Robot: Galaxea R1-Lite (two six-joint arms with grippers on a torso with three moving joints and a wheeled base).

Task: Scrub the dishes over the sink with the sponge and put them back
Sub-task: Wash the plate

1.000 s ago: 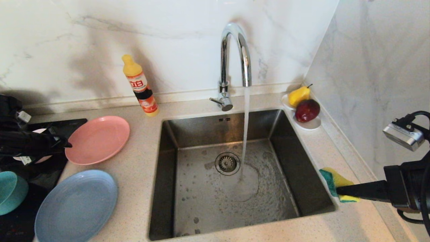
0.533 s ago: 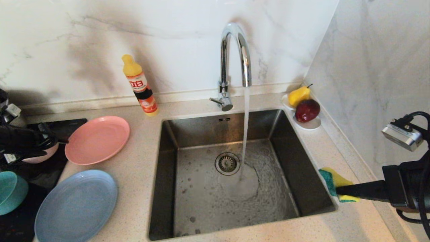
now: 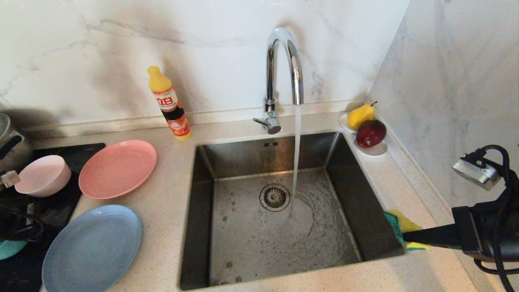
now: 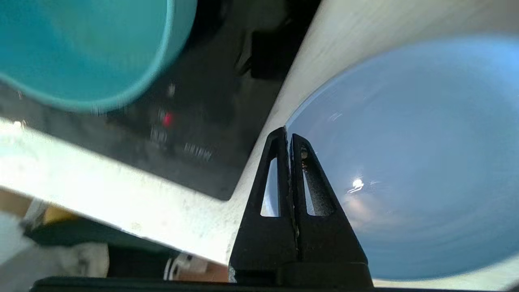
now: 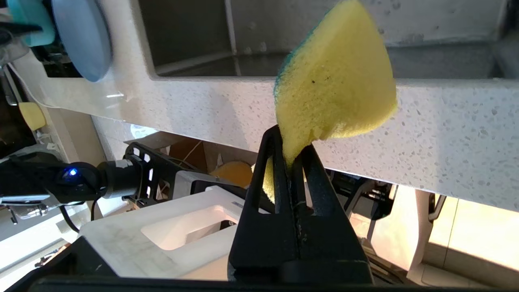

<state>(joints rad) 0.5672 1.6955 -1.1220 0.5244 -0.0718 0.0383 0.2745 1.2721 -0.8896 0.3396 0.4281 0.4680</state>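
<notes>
My left gripper (image 4: 288, 136) is shut and empty, its tips hanging over the near rim of the light blue plate (image 4: 405, 162), with the teal bowl (image 4: 81, 48) off to one side. On the counter left of the sink (image 3: 202, 227) lie the salmon-pink plate (image 3: 117, 168) and the light blue plate (image 3: 92, 247). The pale pink bowl (image 3: 42, 175) stands free on the black cooktop (image 3: 77, 150), and only a sliver of the teal bowl (image 3: 10, 248) shows. My right gripper (image 3: 405, 237) is shut on the yellow and green sponge (image 3: 399, 226) at the sink's right rim.
Water runs from the chrome tap (image 3: 284, 61) into the basin near the drain (image 3: 274, 197). A detergent bottle (image 3: 169, 103) stands at the back wall. A white saucer (image 3: 375, 151) with a pear and a red fruit sits back right. A steel pot (image 3: 10, 142) is at the far left.
My left arm has let go of the pale pink bowl, left it on the cooktop, drawn back toward the lower left and shut. The right gripper with the sponge has barely shifted.
</notes>
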